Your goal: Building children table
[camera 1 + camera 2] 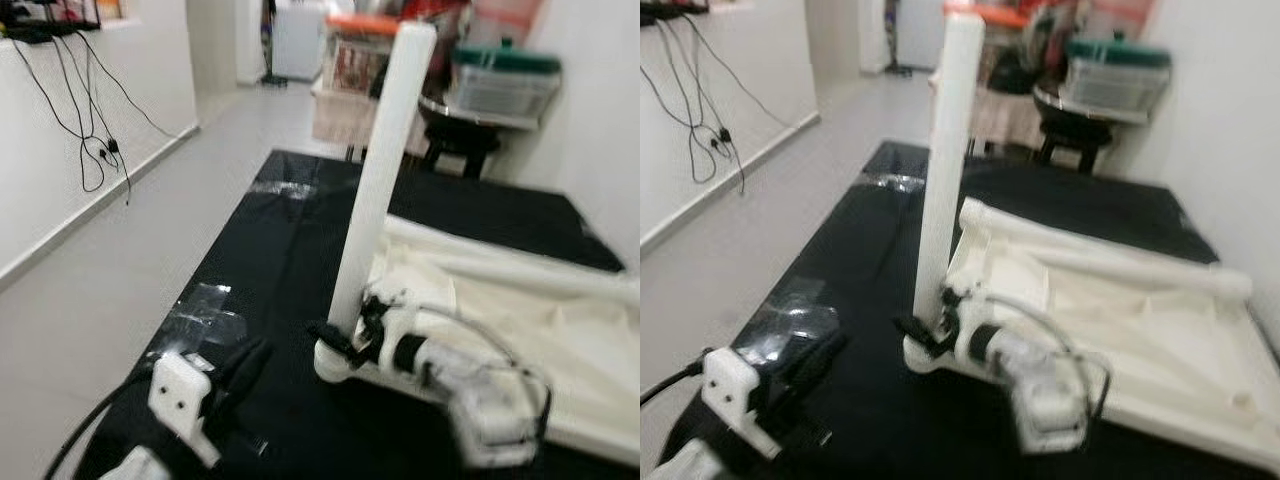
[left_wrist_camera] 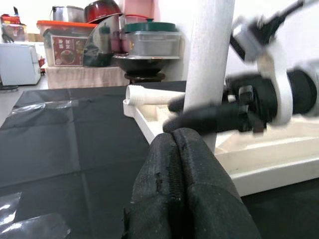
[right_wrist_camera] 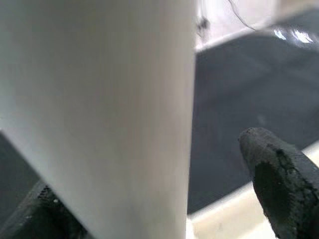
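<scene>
R gripper [image 1: 338, 338] is open around upright leg [image 1: 382, 170] at tabletop [image 1: 1160, 340] corner.

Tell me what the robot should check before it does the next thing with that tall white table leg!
1. Right gripper around the white leg near its bottom: ok, a finger sits on each side.
2. Leg standing in the corner of the upside-down white tabletop: ok, though it leans a little.
3. Leg fully tight in its socket: cannot tell.
4. Left gripper out of the way: ok, shut, low over the black mat beside the leg.
5. Another leg lying across the tabletop, not blocking: ok.
6. Sharp view: not ok, the pictures are blurred.
</scene>
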{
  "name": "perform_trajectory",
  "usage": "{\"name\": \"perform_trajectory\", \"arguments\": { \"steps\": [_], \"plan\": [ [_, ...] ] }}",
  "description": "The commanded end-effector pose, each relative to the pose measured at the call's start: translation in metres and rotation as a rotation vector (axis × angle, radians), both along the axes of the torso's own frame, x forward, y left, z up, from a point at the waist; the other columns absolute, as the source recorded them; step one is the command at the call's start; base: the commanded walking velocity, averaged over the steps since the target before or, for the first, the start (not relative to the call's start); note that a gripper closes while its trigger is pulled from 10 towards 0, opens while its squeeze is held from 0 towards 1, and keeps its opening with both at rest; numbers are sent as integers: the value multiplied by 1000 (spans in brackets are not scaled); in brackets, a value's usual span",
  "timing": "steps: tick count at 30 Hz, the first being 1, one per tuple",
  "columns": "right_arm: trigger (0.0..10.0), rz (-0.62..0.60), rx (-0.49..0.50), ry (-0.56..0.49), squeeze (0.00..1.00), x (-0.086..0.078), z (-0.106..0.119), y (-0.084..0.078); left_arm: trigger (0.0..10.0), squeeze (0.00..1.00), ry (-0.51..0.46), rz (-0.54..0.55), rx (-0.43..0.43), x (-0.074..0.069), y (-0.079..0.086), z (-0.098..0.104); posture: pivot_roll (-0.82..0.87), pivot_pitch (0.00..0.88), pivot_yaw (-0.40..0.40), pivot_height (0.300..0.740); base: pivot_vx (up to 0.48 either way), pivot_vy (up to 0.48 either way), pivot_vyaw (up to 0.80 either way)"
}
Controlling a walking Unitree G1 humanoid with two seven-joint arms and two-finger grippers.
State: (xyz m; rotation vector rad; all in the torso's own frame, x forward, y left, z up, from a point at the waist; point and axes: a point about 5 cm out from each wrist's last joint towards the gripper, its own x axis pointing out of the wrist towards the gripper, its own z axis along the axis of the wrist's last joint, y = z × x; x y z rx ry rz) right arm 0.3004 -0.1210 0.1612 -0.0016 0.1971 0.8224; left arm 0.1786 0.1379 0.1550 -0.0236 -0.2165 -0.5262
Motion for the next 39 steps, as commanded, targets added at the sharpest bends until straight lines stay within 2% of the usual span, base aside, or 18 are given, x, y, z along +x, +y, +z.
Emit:
{"name": "perform_trajectory", "arguments": {
  "steps": [1,4,5,7,8,14,15,16,17,18,31,33,34,35,36,37,38,39],
  "plan": [
    [10000,92,0,-14,1000,4,4,-6,10000,0,8,8,0,0,-1,-4,25,0,-133,740,0,0,0],
    [10000,143,-11,-34,1000,8,8,-9,10000,0,9,8,0,0,-2,-4,27,0,-134,740,0,0,0],
    [10000,175,-17,-47,0,9,11,-11,10000,0,9,9,-1,1,-2,-4,27,0,-134,740,0,0,0],
    [10000,251,-14,-67,0,13,18,-16,10000,0,9,10,-1,1,-2,-5,32,0,-135,740,0,0,0],
    [10000,398,5,-91,0,22,35,-24,10000,0,11,12,-1,1,-2,-6,33,0,-134,740,0,0,0],
    [10000,519,23,-94,0,34,49,-30,10000,0,15,12,0,1,-2,-7,35,0,-130,740,0,0,0],
    [6745,543,28,-80,0,41,52,-32,10000,0,15,13,0,1,-2,-8,41,0,-131,740,0,0,0],
    [6745,543,28,-80,0,41,52,-32,10000,0,15,13,0,1,-2,-8,41,0,-131,740,0,0,0],
    [1294,540,26,-77,0,45,52,-32,10000,0,15,13,0,1,-2,-8,43,0,-131,740,0,0,0],
    [0,534,25,-73,0,47,52,-33,10000,0,15,14,0,1,-2,-8,44,0,-131,740,0,0,0],
    [0,481,54,-98,0,45,43,-46,10000,0,14,15,-3,0,-2,-7,31,0,-125,740,0,0,0],
    [0,298,93,-77,0,32,21,-40,10000,0,14,13,-5,-1,0,-5,16,16,-126,740,0,0,0],
    [0,298,93,-77,0,32,21,-40,10000,0,14,13,-5,-1,0,-5,16,16,-126,740,0,0,0],
    [0,174,102,-75,0,26,9,-29,10000,0,14,12,-6,-2,1,-4,15,20,-122,740,0,0,0],
    [0,174,102,-75,0,26,9,-29,10000,0,14,12,-6,-2,1,-4,15,20,-122,740,0,0,0],
    [0,-31,146,-67,0,23,-4,-15,10000,0,14,12,-6,-1,2,-3,7,26,-112,740,0,0,0],
    [0,-31,146,-67,0,23,-4,-15,10000,0,14,12,-6,-1,2,-3,7,26,-112,740,0,0,0],
    [0,-130,175,6,0,4,-24,17,10000,0,15,13,-6,-1,3,-3,-3,35,-101,740,0,0,0]
  ]
}}
